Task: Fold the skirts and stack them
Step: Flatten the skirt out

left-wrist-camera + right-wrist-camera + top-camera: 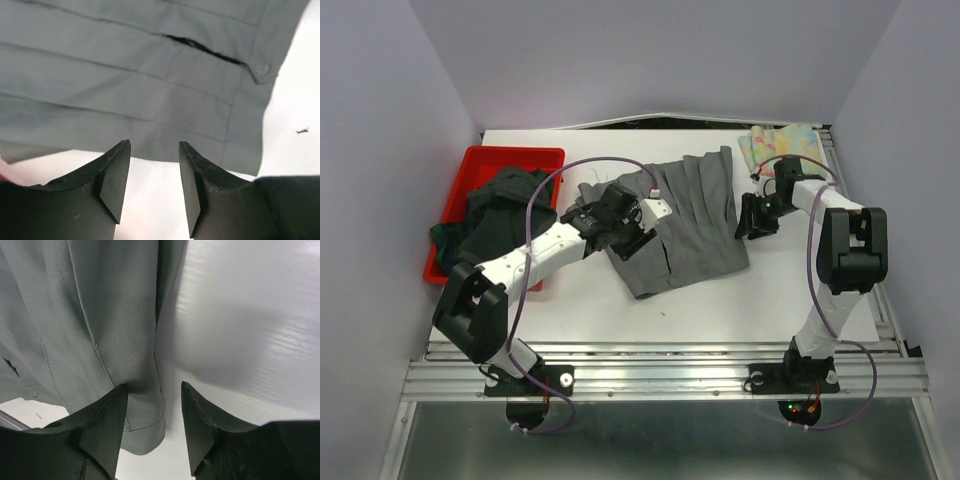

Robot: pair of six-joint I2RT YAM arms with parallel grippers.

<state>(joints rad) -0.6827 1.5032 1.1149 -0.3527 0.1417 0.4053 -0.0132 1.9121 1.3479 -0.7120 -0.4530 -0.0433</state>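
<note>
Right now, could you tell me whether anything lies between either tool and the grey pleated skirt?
Nothing visible does. The left tool is open just short of the grey pleated skirt's edge, and the right tool is open over its opposite edge.

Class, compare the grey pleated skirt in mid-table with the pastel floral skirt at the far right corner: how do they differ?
The grey pleated skirt is plain grey; the pastel floral skirt is yellow-blue with pink print. The grey pleated skirt lies spread wide; the pastel floral skirt looks far more compact. Both are cloth resting on the table.
</note>
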